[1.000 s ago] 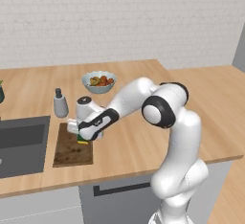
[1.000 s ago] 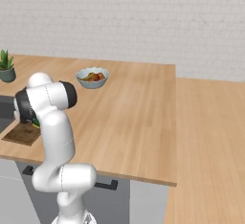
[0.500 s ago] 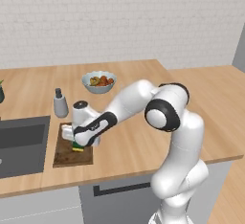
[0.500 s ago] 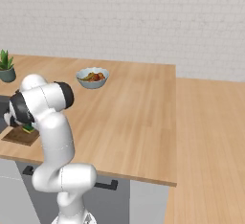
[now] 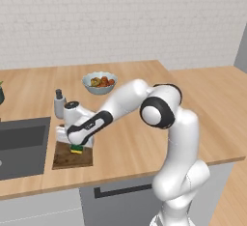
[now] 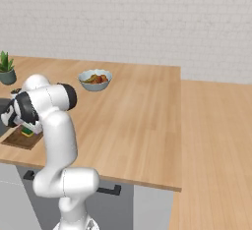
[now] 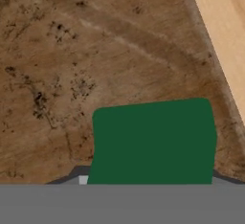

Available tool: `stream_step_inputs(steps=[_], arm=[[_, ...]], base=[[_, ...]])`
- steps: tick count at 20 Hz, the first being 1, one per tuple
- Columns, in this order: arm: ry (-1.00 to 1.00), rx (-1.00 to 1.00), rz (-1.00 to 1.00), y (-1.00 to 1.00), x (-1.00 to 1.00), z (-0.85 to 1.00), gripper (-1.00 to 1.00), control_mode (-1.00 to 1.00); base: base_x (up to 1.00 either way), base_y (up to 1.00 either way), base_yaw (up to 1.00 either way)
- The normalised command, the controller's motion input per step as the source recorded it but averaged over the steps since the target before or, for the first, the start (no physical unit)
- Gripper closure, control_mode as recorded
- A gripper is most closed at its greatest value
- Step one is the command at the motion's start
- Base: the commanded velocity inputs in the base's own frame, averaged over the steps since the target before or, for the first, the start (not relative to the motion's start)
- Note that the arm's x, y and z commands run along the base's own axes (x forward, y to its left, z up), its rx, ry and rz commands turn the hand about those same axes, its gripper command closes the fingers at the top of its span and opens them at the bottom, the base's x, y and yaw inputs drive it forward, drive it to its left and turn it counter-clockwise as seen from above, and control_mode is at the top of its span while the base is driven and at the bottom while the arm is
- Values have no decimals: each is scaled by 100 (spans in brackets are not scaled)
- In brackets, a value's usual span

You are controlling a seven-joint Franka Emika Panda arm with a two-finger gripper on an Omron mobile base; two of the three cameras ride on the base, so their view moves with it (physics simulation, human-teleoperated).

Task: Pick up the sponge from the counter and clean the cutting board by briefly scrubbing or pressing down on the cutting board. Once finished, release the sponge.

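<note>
The dark brown speckled cutting board (image 5: 65,159) lies on the wood-grain counter (image 5: 144,138) just right of the sink. My gripper (image 5: 77,145) reaches down over it and is shut on the sponge (image 5: 76,149). The sponge's yellow underside rests on the board and its green layer faces up. From the right base view the sponge (image 6: 27,132) sits on the cutting board (image 6: 17,140) beside my arm. In the hand view the green sponge (image 7: 153,141) lies against the board (image 7: 95,50) near its edge, with the counter (image 7: 225,22) beyond. The handle hole shows at the top.
A dark grey sink (image 5: 19,143) lies left of the board. Just behind the board stands a small grey bottle (image 5: 59,103), and a bowl of fruit (image 5: 99,81) sits farther back. A potted plant (image 6: 7,68) stands at the far left.
My hand has slid the sponge left and a little toward the counter's front edge across the board. It has kept moving left in the last half second.
</note>
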Motion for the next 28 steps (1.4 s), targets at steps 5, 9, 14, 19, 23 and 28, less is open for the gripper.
stream_step_inputs(steps=[5,9,14,19,23,28], arm=[[0,0,-2,59,-61,-44,100,-100],[-3,4,0,48,-68,-66,100,-100],[0,9,-1,51,-64,-59,100,-100],[0,14,-2,51,-78,-45,100,-100],[0,9,-1,52,-87,-52,100,-100],[0,0,0,54,-99,-48,100,-100]], base=[[0,0,0],[0,0,0],[0,0,0],[0,0,0],[0,0,0],[0,0,0]])
